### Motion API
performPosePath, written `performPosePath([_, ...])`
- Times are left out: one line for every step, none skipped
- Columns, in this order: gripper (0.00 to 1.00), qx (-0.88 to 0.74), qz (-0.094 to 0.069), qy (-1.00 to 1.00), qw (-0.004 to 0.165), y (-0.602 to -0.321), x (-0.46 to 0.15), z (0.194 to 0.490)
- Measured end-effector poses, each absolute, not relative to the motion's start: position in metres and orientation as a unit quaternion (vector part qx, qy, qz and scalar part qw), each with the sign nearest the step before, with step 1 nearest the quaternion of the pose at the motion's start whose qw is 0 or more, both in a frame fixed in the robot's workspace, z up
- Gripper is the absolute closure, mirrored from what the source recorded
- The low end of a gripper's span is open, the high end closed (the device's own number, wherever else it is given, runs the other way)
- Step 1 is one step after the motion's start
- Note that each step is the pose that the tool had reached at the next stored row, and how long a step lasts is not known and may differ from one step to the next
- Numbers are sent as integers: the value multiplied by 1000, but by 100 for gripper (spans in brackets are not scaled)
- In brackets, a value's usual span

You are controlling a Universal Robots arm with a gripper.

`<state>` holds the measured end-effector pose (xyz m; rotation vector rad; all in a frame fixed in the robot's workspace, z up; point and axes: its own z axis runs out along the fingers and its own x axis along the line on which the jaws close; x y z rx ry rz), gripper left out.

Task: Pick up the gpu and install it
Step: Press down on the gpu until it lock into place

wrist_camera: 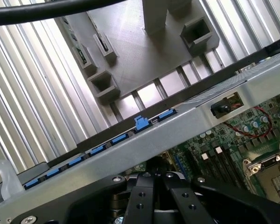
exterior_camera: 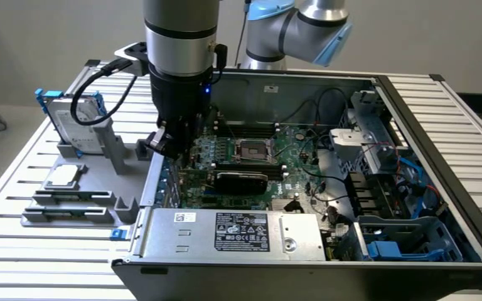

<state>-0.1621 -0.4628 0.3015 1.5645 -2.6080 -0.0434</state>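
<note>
The arm stood over the open computer case (exterior_camera: 408,88), with the gripper (exterior_camera: 174,141) lowered just inside the case wall on the exterior view's left. In the wrist view the gripper (wrist_camera: 154,179) had its black fingers (wrist_camera: 142,196) drawn together, meeting at the tips above the motherboard (wrist_camera: 233,140). Whether anything was pinched between them could not be told.

The gpu (exterior_camera: 239,180) stood on edge inside the case on the motherboard (exterior_camera: 295,141), its black cooler face toward the exterior camera, just below the CPU socket (exterior_camera: 252,149) and above the silver power supply (exterior_camera: 241,232). It sat near the gripper, toward the exterior view's right of it. Contact between the two could not be made out.

Outside the case, on the ribbed aluminium table (exterior_camera: 23,251), a grey parts holder (exterior_camera: 82,188) carried a hard drive in a blue frame (exterior_camera: 73,122) standing upright, a processor (exterior_camera: 63,177) lying flat, and two memory sticks (exterior_camera: 72,204) in slots. In the wrist view the grey parts holder (wrist_camera: 144,60) showed open slots, and a row of blue clips (wrist_camera: 140,122) ran along the case wall.
</note>
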Motion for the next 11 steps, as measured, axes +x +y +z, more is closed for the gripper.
performPosePath([89,514,-14,-856,50,-463,-162,301])
performPosePath([89,513,-13,-857,51,-463,-162,301])
performPosePath([89,513,-13,-857,51,-463,-162,302])
performPosePath([89,513,-12,-857,51,-463,-162,302])
performPosePath([89,513,-12,-857,51,-463,-162,301])
performPosePath([89,513,-12,-857,51,-463,-162,302])
performPosePath([89,513,-12,-857,52,-462,-162,302])
performPosePath([89,513,-12,-857,52,-462,-162,301])
performPosePath([89,513,-11,-857,52,-462,-162,301])
performPosePath([89,513,-11,-857,52,-462,-162,301])
performPosePath([89,513,-11,-857,52,-462,-162,301])
